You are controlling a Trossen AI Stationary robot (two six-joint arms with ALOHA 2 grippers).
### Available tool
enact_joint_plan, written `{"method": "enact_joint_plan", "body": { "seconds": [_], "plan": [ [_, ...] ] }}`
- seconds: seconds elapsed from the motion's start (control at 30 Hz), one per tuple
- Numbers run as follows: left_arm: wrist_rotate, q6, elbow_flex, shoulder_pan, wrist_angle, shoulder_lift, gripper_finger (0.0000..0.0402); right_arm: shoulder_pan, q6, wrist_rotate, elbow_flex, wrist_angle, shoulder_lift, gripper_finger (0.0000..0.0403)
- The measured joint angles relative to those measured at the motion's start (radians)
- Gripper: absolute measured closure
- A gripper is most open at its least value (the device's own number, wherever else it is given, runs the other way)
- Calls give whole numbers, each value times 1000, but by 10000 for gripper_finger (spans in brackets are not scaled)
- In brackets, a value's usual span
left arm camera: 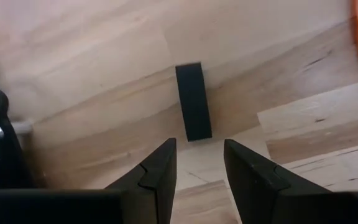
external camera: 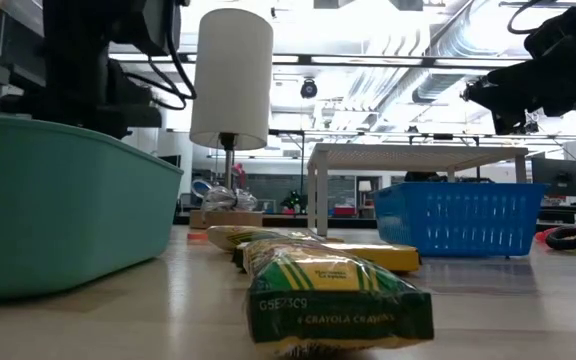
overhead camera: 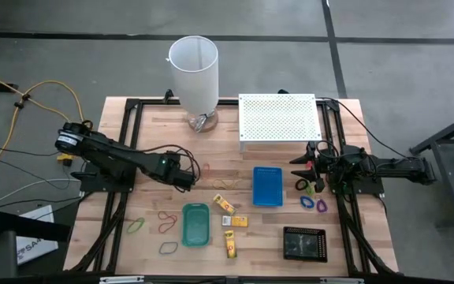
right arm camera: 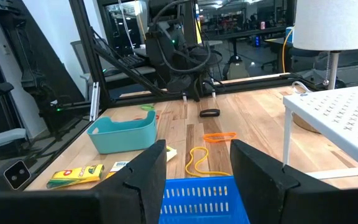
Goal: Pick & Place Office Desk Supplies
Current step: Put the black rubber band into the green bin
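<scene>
Butcher-block wooden table (overhead camera: 282, 237) of pale jointed planks, seen from above with both dark arms over it.

Left gripper (overhead camera: 189, 177) above bare wood left of centre, fingers (left arm camera: 160, 177) parted with a clear gap, nothing held; just ahead, flat on the planks, a small black rectangular clip (left arm camera: 193, 101).

Right gripper (overhead camera: 299, 164) raised at the right side just right of the blue tray (overhead camera: 267, 186), jaws apart and empty.

Blue tray: rectangular, slotted plastic walls, mid-table. Green tray (overhead camera: 196, 223): smooth teal plastic with rounded corners, near and left of the blue one. Black tray (overhead camera: 303, 243): square-cornered, near right.

Thin rubber-band loops: yellow loop (overhead camera: 225, 183) and orange-red loop (overhead camera: 201, 169) between left gripper and blue tray; green loop (overhead camera: 135, 225), red loop (overhead camera: 167, 216) and a dark loop (overhead camera: 168, 248) left of the green tray.

Oblong packets in glossy wrap, printed as crayons: one (overhead camera: 224, 204) just right of the green tray, another (overhead camera: 238, 222) beside it, a third (overhead camera: 229, 243) nearer the front edge.

Small rings near the right gripper: black ring (overhead camera: 301, 185), blue ring (overhead camera: 307, 203), purple ring (overhead camera: 321, 206).

Far side: tall white cylinder (overhead camera: 195, 72) on a stand, and a white perforated shelf (overhead camera: 279, 117) on legs.
</scene>
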Motion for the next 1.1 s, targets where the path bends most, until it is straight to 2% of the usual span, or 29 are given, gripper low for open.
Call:
{"method": "enact_joint_plan", "body": {
  "seconds": [0.13, 1.1],
  "plan": [
    [28, -6, 0, 25, 7, 19, 275, 0, 0, 0, 0, 0, 0, 237],
    [30, 11, -12, 83, 89, 154, 275, 0, 0, 0, 0, 0, 0, 237]
  ]
}}
